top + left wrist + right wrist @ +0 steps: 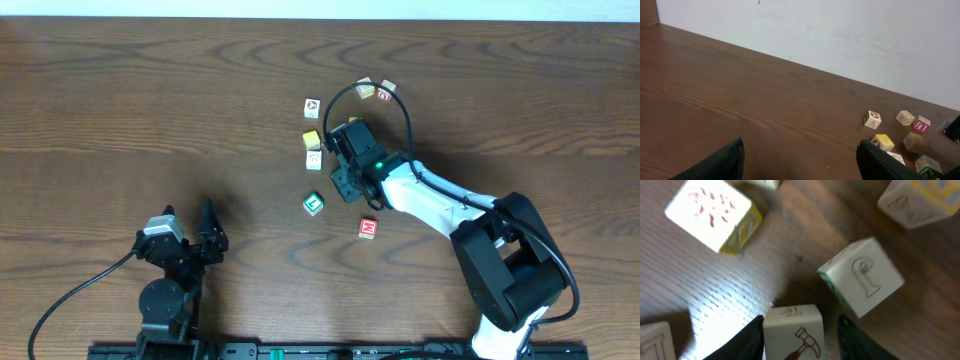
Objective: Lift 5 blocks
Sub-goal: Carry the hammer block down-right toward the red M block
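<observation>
Pale hammer-printed block (792, 330) sits between the right fingers (747, 341).

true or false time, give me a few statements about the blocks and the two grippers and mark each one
1. The left gripper is open with nothing between its fingers. True.
2. The right gripper has its fingers on either side of the hammer block. True.
3. The green-faced block sits on top of the red-faced block. False: they lie apart on the table.
4. The P block is held in the left gripper. False: it lies on the table beside the hammer block, with nothing gripping it.
</observation>
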You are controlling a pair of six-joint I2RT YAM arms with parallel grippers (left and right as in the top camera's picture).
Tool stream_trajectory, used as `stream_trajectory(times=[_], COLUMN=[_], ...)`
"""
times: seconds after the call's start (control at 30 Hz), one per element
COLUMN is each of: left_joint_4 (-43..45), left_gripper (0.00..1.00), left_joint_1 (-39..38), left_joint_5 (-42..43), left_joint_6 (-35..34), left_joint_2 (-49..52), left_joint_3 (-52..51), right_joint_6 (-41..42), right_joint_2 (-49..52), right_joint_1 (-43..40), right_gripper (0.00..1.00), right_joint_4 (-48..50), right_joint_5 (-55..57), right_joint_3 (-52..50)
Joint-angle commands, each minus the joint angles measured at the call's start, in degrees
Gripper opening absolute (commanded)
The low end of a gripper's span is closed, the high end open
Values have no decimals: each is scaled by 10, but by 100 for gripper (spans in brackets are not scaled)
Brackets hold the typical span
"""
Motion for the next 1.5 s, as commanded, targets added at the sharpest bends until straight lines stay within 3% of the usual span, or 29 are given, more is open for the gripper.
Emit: stream_trajectory(times=[0.0,0.2,0.3,0.4,0.57,0.73,0.97,1.17,1.47], left_joint_4=[-26,-26,-26,-26,-26,-26,-26,-26,-26], left_gripper=[72,72,73,72,72,72,72,72,72], left_joint_1=[-1,-1,-1,-1,-1,-1,-1,-1,-1], left_joint_5=[-10,-10,-10,-10,-10,-10,-10,-10,-10], left_joint_6=[1,1,1,1,1,1,1,1,1], left_joint_2=[1,1,1,1,1,1,1,1,1], left_joint_3=[-9,-9,-9,-9,-9,-9,-9,-9,-9], right_joint_6=[-1,0,-1,0,0,16,41,122,302], right_joint_2=[6,6,6,6,6,-1,-81,-206,-285], right_joint_1=[-1,-1,0,0,0,0,-2,-2,-8], right_gripper=[42,37,50,38,31,29,25,32,20], right_joint_4=[-2,-15,-23,-26,-26,-38,-139,-231,-410], right_joint_5=[8,8,8,8,8,8,14,102,151], right_joint_3=[19,20,20,20,20,25,78,90,54])
